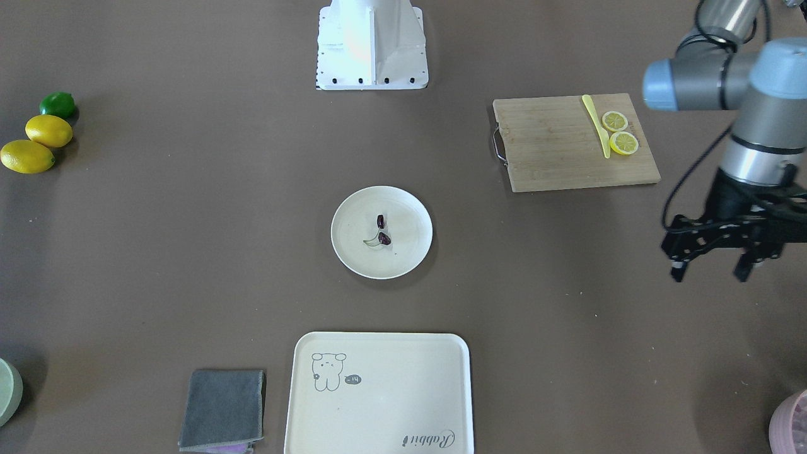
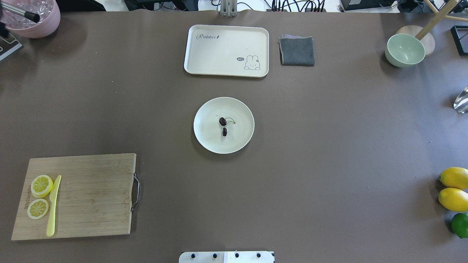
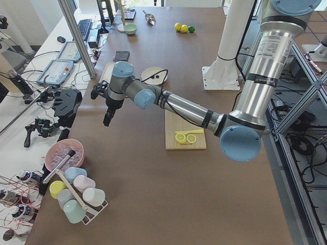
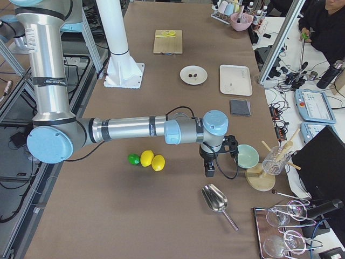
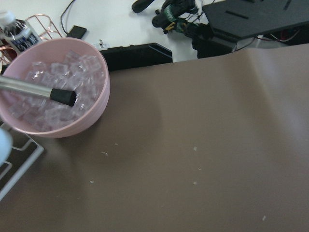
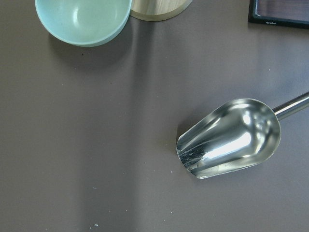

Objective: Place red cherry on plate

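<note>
The red cherry (image 1: 382, 231), a dark pair joined by pale green stems, lies near the middle of the round cream plate (image 1: 406, 252) at the table's centre. From overhead the cherry (image 2: 223, 126) rests inside the plate (image 2: 241, 137), with no gripper near it. My left gripper (image 1: 710, 272) hangs open and empty far off to the plate's side, beyond the cutting board, above bare table. My right gripper (image 4: 209, 168) shows only in the exterior right view, near the pale green bowl, and it is open.
A wooden cutting board (image 2: 87, 197) carries two lemon slices (image 2: 40, 195) and a yellow knife (image 2: 53, 206). A cream tray (image 2: 219, 51) and grey cloth (image 2: 297, 51) lie beyond the plate. Lemons (image 2: 454, 188), a green bowl (image 2: 404, 50), a pink ice bowl (image 5: 53, 96) and a metal scoop (image 6: 229, 137) sit at the ends.
</note>
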{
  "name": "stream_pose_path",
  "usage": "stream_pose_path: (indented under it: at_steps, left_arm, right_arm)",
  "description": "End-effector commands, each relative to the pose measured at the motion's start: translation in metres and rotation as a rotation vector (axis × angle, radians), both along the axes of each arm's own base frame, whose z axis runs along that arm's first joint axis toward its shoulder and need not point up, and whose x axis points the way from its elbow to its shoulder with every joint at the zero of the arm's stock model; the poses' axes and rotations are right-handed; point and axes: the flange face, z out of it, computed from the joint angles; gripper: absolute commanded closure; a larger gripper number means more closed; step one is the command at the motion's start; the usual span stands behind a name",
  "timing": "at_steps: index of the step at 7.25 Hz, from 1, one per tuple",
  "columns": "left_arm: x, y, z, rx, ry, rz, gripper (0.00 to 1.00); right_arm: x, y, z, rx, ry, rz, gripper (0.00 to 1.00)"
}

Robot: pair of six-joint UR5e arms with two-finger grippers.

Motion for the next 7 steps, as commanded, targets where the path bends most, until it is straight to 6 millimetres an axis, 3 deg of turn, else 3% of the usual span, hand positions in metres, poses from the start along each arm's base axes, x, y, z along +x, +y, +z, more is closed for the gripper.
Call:
stream_pose_path:
  at_steps: [1,2,4,7]
  left_arm:
    - [-0.113,0.021,0.071,-0.145,0.086,0.064,0.02]
    - [-0.124,0.031,0.095,-0.185,0.139,0.053,0.02]
    - [-0.124,0.043,0.122,-0.225,0.137,0.049,0.02]
    - [-0.123,0.050,0.131,-0.230,0.137,0.048,0.02]
  right_arm:
    - [0.002,0.002,0.003,-0.008,-0.004,0.004,0.00]
    - [0.002,0.003,0.003,-0.009,-0.004,0.005,0.00]
    - [0.000,0.003,0.000,-0.012,-0.026,0.008,0.00]
    - [0.000,0.003,0.002,-0.015,-0.026,0.008,0.00]
